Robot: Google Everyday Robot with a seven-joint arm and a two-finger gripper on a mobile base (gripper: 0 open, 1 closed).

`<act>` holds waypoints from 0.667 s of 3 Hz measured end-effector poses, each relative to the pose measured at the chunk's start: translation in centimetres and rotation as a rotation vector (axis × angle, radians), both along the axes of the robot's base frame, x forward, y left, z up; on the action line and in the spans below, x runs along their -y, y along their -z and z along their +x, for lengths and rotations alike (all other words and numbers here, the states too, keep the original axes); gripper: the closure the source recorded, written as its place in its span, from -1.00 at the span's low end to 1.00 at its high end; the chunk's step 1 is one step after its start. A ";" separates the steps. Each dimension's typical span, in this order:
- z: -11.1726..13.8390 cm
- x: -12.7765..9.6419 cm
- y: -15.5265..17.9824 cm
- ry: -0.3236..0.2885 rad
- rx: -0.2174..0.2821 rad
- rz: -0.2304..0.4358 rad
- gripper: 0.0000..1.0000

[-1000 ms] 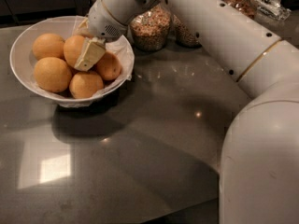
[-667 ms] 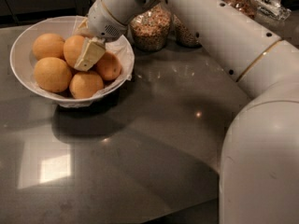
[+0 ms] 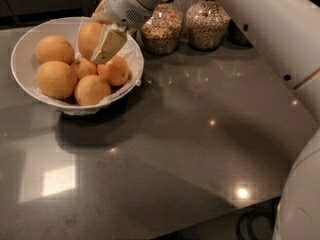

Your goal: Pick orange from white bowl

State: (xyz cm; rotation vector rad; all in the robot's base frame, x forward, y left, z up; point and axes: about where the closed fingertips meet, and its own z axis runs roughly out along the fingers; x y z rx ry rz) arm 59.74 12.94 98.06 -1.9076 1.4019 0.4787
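White bowl: It sat at the far left of a dark, glossy countertop, lined with thin, crinkled white paper.
Other oranges: Five lay loose in the bowl, packed against one another, to the left of and below my target.
Orange: The one I was after hung at the bowl's back right, lifted off its neighbours, inside the rim.
Gripper: Mine hung over the bowl's right side, closed around that orange. The pale near finger lay flat on its front skin, and the other showed just behind it.
Glass jars: Two jars of grains or nuts stood just right of the bowl, close to my wrist.
Arm: White, it reached in from the right edge.
Doing the step well: I judged that I should lift straight up with a firm, even squeeze. That way the round skin would not slip, the liner would not snag, and my wrist would not knock the jars.
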 end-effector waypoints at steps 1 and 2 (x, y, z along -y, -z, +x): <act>-0.5 2.7 -1.7 0.051 0.038 0.013 1.00; -0.5 2.7 -1.7 0.051 0.038 0.013 1.00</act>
